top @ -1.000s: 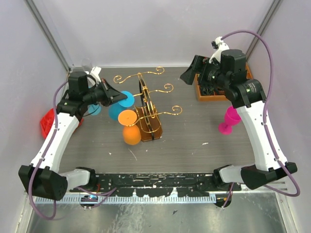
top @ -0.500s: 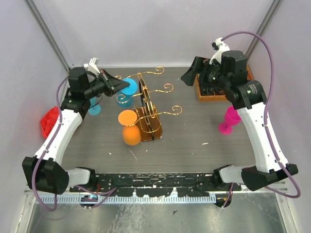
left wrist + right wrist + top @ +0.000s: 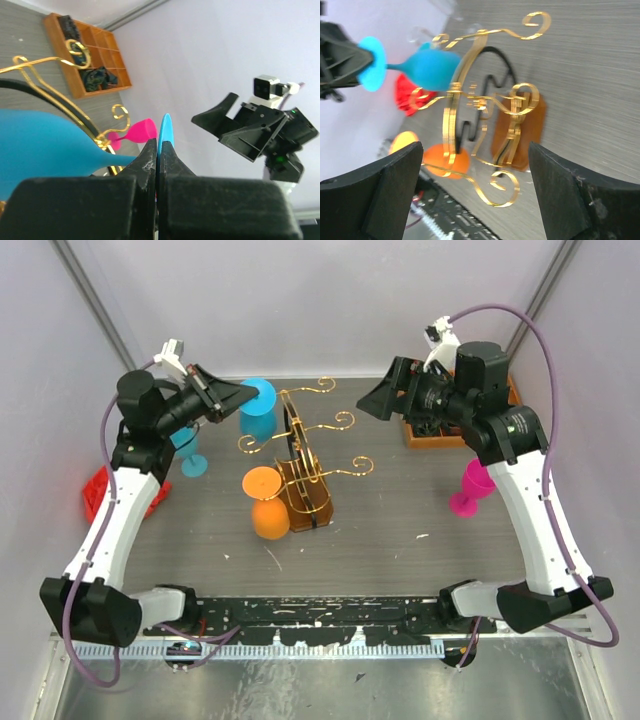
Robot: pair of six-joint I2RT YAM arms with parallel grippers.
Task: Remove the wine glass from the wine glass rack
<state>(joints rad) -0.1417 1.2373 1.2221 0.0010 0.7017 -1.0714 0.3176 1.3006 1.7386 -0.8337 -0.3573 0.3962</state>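
- We are looking down on a grey table (image 3: 400,515), with two robot arms reaching in from its near edge.
- The wine glass rack (image 3: 305,465), made of gold wire with curled arms on a small brown base, is standing around the middle of the table.
- The left claw (image 3: 240,396) is hanging in the air near the far left corner. Its fingers are pressed fully together on the thin flat foot of a blue wine glass (image 3: 258,412).
- That glass is upside down in the air, with its foot up in the claw and its bowl pointing down beside the rack's far left arm. The bowl is sitting just beside the gold wire, and we are not able to tell whether the two are touching.
- The right claw (image 3: 378,390) is hanging in the air near the far right corner. It is spread wide, gripping nothing, and facing the rack from well apart.
- An orange glass (image 3: 268,505) is sitting upside down at the rack's near left side, foot above bowl.
- A second blue glass (image 3: 190,455) is standing upright near the left edge, partly hidden by the left arm.
- A pink glass (image 3: 470,488) is standing upright near the right edge, beside the right arm.
- A wooden tray (image 3: 440,435) with compartments is sitting in the far right corner, partly hidden by the right arm.
- Something red (image 3: 98,490) is lying at the left edge, too hidden for us to identify.
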